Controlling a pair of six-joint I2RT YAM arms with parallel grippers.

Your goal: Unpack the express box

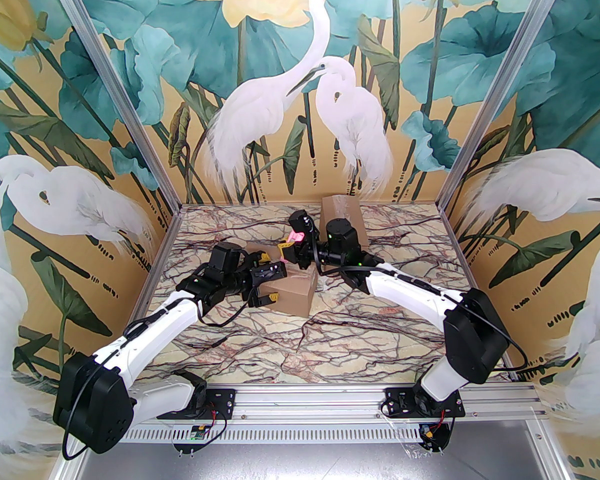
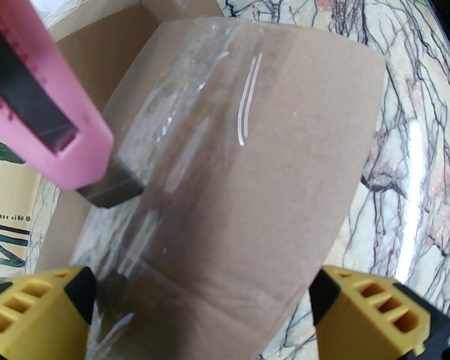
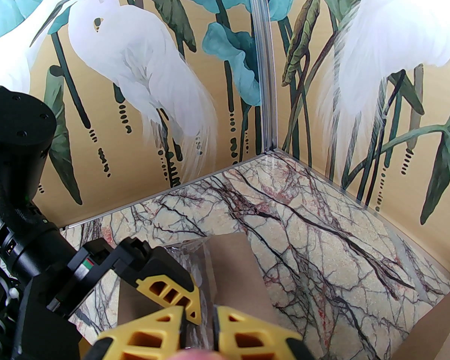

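Two claws: left claw [image 2: 202, 291] spread wide over the box [image 2: 285, 171], right claw [image 3: 198, 326] pinching my pink cutter [image 2: 60, 126], blade [image 2: 112, 191] at the tape [image 2: 172, 99].

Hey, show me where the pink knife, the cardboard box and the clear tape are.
pink knife [image 2: 78, 107]: left wrist view, on its pink casing.
cardboard box [image 2: 285, 163]: left wrist view, bare top face.
clear tape [image 2: 172, 137]: left wrist view, strip along the box top.
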